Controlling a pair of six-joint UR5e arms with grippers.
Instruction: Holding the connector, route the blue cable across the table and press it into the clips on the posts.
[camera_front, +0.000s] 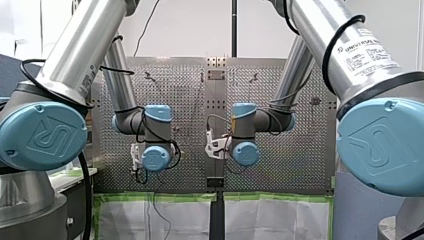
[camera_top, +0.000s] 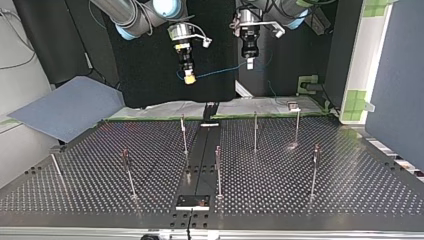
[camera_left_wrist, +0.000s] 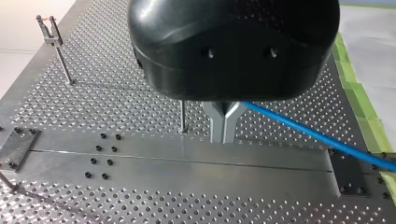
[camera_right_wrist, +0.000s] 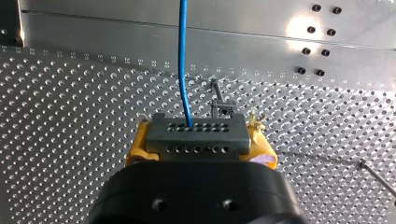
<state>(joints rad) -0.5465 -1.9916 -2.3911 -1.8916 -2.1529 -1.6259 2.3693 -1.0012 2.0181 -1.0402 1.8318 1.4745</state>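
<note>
R gripper (camera_right_wrist: 200, 144) clamps connector (camera_right_wrist: 196, 128); L gripper (camera_left_wrist: 225, 133) pinches cable (camera_left_wrist: 317, 135) — both high over table (camera_top: 300, 190). Keep cable taut, lower squarely onto post (camera_left_wrist: 182, 116).

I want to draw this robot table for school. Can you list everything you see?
blue cable: one, blue, in the air from one gripper to the other
connector: one, dark grey, on the cable's end
posts: seven, thin metal, standing across the table
table: one, dark perforated metal
centre strip: one, smooth metal, along the table's middle
green tape: one band, green, on the table's edge
left gripper: one, black with metal fingers, shut on the blue cable
right gripper: one, yellow pads, shut on the connector
</note>
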